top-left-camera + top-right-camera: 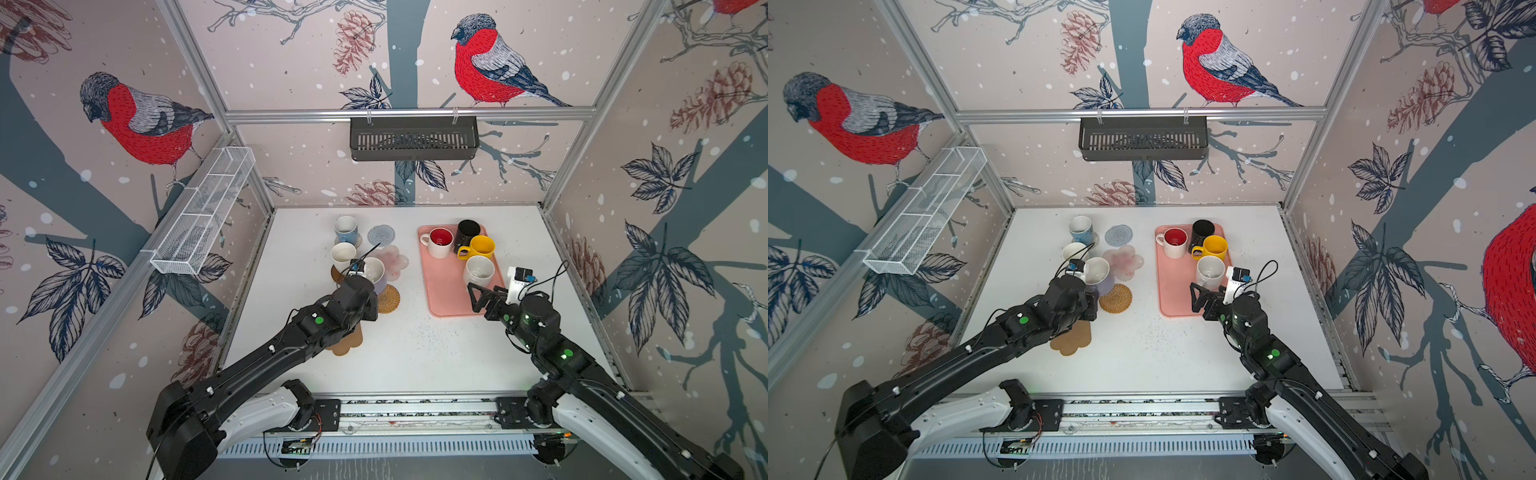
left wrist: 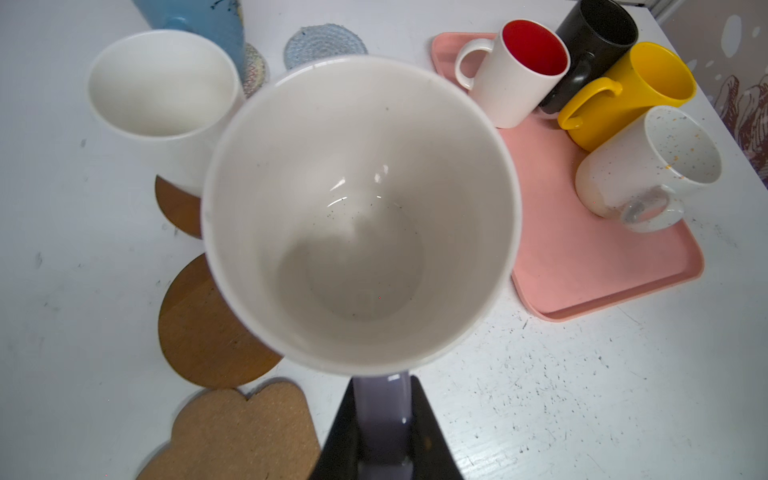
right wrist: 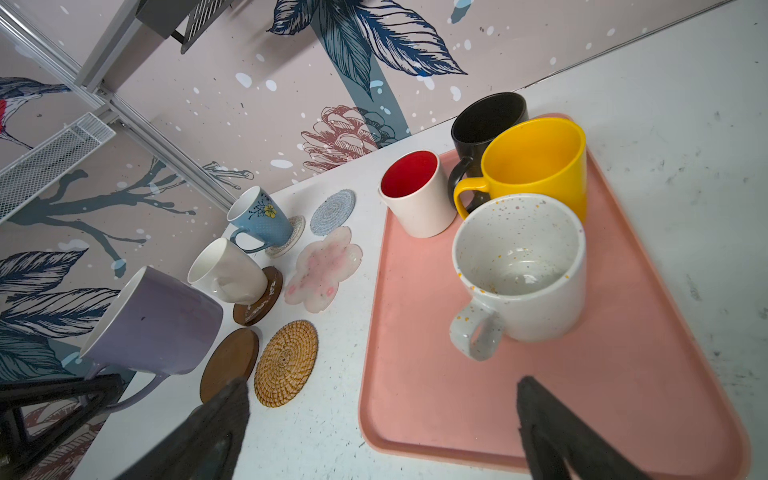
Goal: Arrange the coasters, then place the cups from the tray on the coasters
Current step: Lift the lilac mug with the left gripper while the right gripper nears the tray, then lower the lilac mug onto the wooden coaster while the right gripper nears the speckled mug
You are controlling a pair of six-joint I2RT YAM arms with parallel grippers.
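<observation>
Holding the shiny purple cup (image 3: 153, 320) by its handle, the left tool (image 2: 382, 424) has it tilted. The right tool (image 3: 382, 384) is spread wide.

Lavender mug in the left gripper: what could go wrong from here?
1. The lavender mug hangs tilted, held only by its handle in the left gripper; it might slip or land off-centre on the bare brown disc coaster.
2. The white mug stands close beside that coaster; lowering could knock it.
3. The open right gripper faces the speckled mug, with the yellow mug close behind; a finger may push them together.
</observation>
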